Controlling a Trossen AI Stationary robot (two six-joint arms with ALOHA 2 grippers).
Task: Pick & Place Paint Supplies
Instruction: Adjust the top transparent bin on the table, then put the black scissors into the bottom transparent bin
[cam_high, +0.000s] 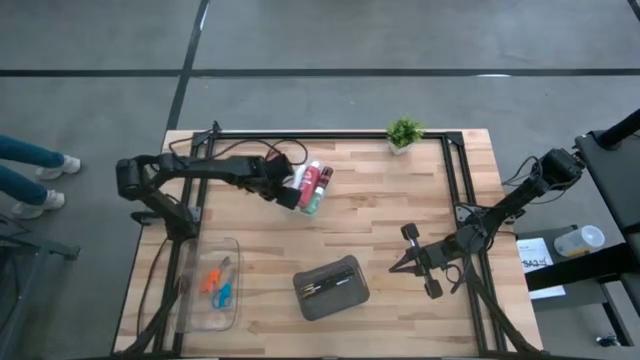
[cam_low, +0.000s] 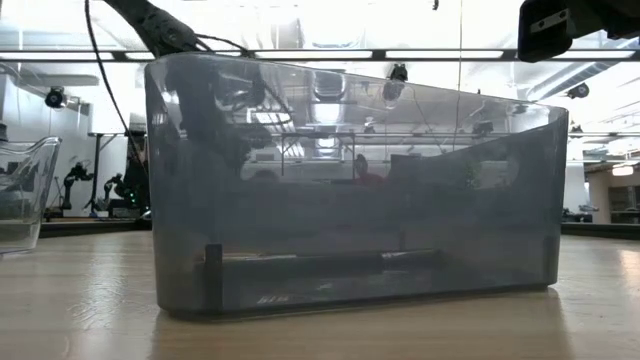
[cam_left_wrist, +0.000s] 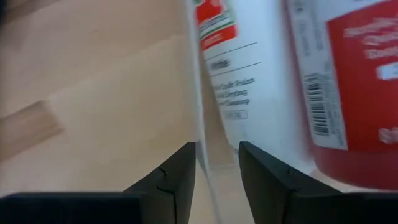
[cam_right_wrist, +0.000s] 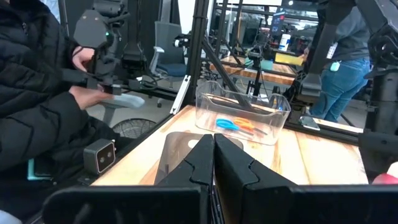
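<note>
On the pale, banded wooden table (cam_high: 380, 215), a clear, soft-cornered plastic box (cam_high: 192, 310) sits at the left near edge with an orange-handled pair of scissors (cam_high: 212, 277) and a blue-handled pair (cam_high: 223, 293) lying in it. Farther back, the left gripper (cam_high: 288, 190) reaches a second clear box (cam_high: 296, 181) holding paint tubes (cam_high: 314, 186), red, white and green, lying side by side. In the left wrist view its dark fingers (cam_left_wrist: 177, 177) stand on either side of that box's thin clear wall (cam_left_wrist: 200, 124), partly apart; whether they pinch it cannot be told. The tubes look smooth with printed labels. Near the front middle lies a dark grey translucent case (cam_high: 331, 287) with thin brushes (cam_high: 328, 286) inside. A small green potted plant (cam_high: 404, 133) stands at the back edge. The right gripper (cam_high: 402, 262) hovers at the right side, fingers clenched on nothing.
</note>
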